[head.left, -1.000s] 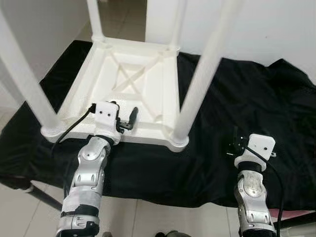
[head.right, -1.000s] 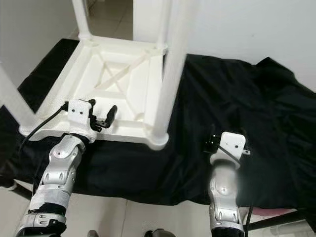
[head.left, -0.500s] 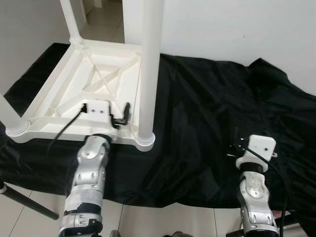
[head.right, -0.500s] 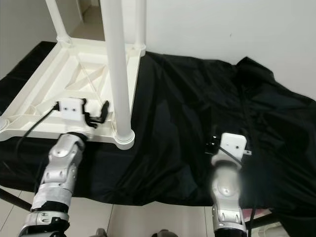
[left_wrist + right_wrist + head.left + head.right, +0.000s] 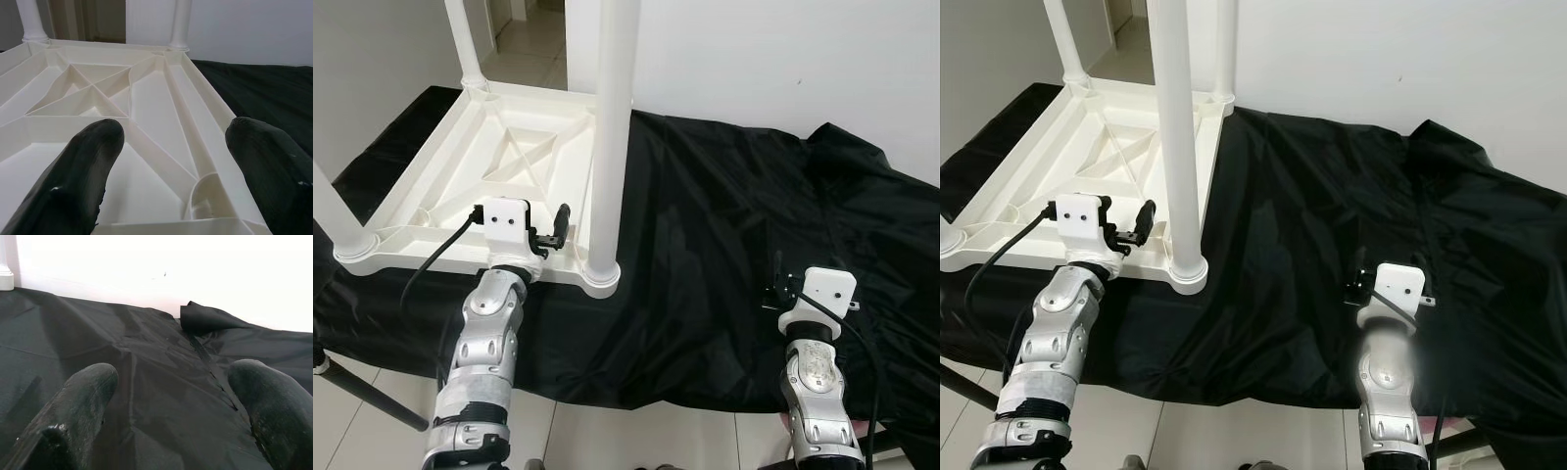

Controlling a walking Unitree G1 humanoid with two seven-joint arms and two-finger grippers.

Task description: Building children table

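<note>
The upturned children's table (image 5: 499,157) is showing smooth, faintly glossy white moulded plastic. The black cloth (image 5: 744,225) is lying creased with a slight sheen. The arms (image 5: 487,343) are gleaming in silvery metal.

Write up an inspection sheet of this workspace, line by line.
Surface: black cloth, wrinkled, draped over a stand.
Job's things: white plastic table lying upside down on the cloth, legs pointing up.
Clutter: nothing seen.
Grippers: left gripper open, over the near edge of the table's underside; right gripper open, above bare cloth.
Cables: black cable on the left wrist, another on the right.
Surroundings: white wall, tiled floor.
</note>
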